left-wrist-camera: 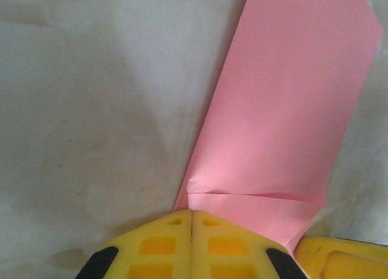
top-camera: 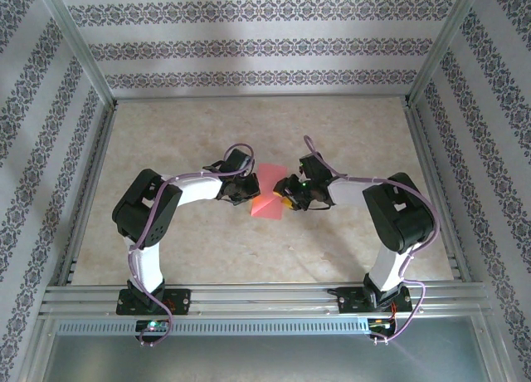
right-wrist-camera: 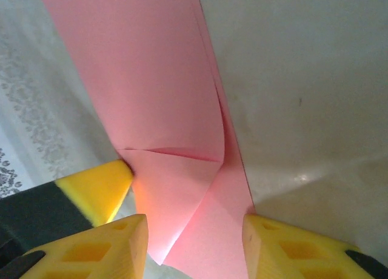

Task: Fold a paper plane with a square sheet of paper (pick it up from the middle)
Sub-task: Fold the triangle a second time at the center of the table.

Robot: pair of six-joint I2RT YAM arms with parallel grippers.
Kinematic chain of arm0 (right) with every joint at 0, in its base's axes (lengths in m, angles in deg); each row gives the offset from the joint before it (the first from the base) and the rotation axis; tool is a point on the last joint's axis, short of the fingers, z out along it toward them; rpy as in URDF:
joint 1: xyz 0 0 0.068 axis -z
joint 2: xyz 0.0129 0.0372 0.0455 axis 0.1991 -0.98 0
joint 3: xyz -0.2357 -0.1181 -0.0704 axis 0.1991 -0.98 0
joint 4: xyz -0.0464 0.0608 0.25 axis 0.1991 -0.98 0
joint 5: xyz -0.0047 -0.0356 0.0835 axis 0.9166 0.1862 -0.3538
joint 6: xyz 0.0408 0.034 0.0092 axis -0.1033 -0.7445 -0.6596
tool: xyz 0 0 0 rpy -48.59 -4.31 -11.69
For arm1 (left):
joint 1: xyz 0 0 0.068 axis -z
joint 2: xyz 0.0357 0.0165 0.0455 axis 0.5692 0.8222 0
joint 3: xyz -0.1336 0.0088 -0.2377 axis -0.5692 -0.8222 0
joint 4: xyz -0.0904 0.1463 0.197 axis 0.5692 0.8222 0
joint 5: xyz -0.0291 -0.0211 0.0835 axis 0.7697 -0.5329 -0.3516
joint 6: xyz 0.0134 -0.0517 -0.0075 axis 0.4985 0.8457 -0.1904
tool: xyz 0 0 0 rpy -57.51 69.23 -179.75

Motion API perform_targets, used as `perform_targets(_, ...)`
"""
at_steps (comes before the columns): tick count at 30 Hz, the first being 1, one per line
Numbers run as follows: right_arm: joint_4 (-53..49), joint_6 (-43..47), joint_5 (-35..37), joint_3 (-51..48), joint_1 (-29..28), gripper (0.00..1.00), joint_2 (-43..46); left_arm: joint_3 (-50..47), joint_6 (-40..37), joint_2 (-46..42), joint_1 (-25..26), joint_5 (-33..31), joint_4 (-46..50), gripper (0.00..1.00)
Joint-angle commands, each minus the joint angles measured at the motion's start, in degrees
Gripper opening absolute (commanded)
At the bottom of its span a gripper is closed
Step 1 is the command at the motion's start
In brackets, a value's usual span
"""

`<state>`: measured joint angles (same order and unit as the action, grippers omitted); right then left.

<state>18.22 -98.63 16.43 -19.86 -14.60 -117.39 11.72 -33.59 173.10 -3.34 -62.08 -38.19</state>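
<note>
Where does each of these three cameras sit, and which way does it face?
Top external: above and behind the arms, facing down at the table; both arms show.
Left wrist: mounted at the left wrist, facing past its shut left gripper onto the pink paper.
Right wrist: mounted at the right wrist, facing past its open right gripper onto that paper.
Shared: both wrist views see the creased paper.

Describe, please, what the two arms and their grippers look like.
The left arm and right arm each have white tubular links, bulky black joints and a lilac cable looping alongside. The fingers are blocky yellow plastic with square recesses and black patches at the outer corners.
</note>
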Motion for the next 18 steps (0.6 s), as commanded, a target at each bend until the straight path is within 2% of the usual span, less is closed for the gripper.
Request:
perform_targets(1, -1.21, -0.93, 1.52, 1.91, -0.78, 0.45, -1.38, -0.42, 1.26, 1.52, -0.61, -1.74, 4.51, 0.01)
perform_targets(18, -3.58, -0.09, 4.12, 4.46, -1.86, 0.37, -1.83, -1.09, 1.98, 1.7, -0.65, -1.51, 4.32, 0.0)
